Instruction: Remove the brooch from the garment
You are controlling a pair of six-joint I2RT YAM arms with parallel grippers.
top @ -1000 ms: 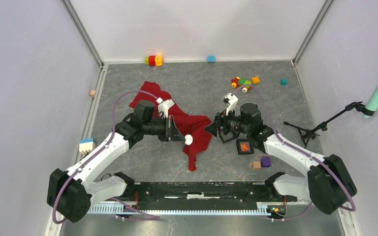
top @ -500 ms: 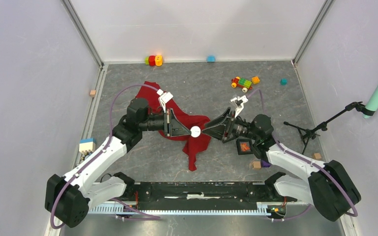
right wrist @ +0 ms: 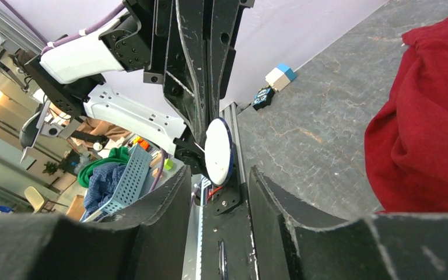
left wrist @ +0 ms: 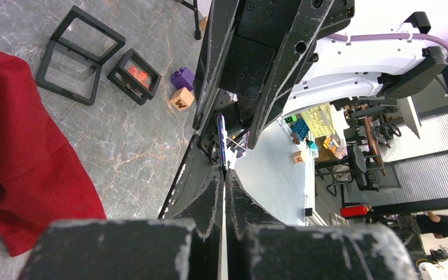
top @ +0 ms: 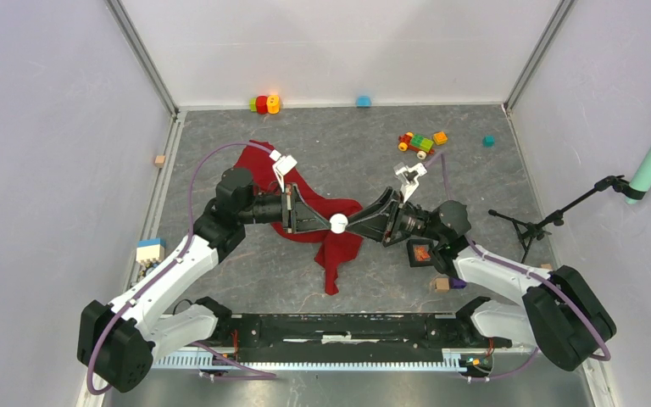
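brooch (top: 337, 223): white round disc, dark rim, in the air, clear of the cloth | garment (top: 336, 253): deep-red, crumpled on counter (top: 347, 144) below | left tool (top: 327, 223): pressed together, pinching brooch's edge | right tool (top: 350, 225): spread, flanking brooch

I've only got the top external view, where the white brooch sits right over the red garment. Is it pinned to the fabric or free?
Observer: Free. The right wrist view shows the brooch in the air and the garment lying apart on the table.
Operator: What's holding it?
Observer: The left pincer, shut on it. The disc sticks out edge-on past its fingertips.
Operator: Has the right pincer got it?
Observer: Not yet. Its fingers flank the disc with a gap on each side.
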